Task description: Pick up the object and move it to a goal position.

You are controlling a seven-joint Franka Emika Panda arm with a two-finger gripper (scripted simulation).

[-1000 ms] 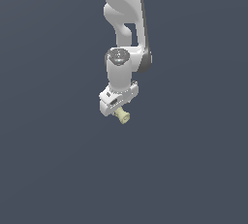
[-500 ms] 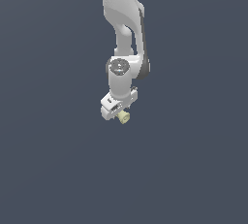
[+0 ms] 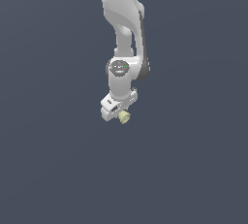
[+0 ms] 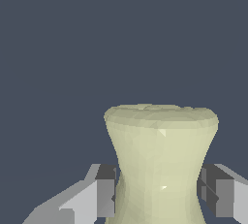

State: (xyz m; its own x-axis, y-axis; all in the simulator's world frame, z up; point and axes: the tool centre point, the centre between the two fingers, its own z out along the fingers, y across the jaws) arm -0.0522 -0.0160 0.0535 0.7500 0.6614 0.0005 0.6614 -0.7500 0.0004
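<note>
Gripping the pale cream spool [image 4: 161, 162] at its narrow waist, the hand [image 4: 160, 196] seems, in the small exterior view, clear of any surface.

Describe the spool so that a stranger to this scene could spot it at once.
Follow the white arm down from the exterior view's top to the gripper at its lower end. The spool sits pinched between the fingers. It is the only pale yellow thing against the grey backdrop, tiny beside the gripper, with a narrow waist and flared ends.
</note>
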